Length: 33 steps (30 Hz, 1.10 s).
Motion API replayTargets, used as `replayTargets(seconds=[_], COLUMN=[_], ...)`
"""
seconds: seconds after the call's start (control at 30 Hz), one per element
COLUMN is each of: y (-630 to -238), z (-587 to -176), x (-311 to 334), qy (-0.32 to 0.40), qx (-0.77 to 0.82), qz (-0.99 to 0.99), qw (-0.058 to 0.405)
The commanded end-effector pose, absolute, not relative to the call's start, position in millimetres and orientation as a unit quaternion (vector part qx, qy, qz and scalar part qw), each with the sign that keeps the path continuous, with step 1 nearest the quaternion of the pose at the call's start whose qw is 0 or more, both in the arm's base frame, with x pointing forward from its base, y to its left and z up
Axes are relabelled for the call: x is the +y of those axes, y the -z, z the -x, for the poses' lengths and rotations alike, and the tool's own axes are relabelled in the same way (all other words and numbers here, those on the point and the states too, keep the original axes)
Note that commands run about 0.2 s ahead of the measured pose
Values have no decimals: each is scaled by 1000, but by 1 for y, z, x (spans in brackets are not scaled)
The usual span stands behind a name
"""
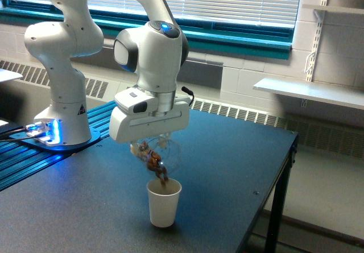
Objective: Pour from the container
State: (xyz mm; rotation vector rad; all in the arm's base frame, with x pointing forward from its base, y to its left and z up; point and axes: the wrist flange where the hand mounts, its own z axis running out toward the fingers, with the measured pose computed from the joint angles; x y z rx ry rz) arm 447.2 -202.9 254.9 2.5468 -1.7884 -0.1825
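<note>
— Though the gripper (pixel 152 145) sits in plain view, can u see its fingers?
— No, hidden under the white hand block. Clear container (pixel 157 154) hangs tipped right below it, so it's gripped, but how wide the jaws stand I can't tell.
— Where's the container's mouth?
— Just above the white paper cup (pixel 164 203) on the dark table (pixel 227 168). Brown bits (pixel 160 170) are spilling down toward the cup's rim. Cup's inside is hard to make out.
</note>
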Motion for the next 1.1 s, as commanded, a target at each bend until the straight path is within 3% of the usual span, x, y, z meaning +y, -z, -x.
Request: replayTargets(seconds=[0.03,1.1], y=[-254,-257], z=[-449,-449], x=[-201,-200], qy=[64,78], qx=[-570,-570], qz=[-819,-818], qw=[10,4])
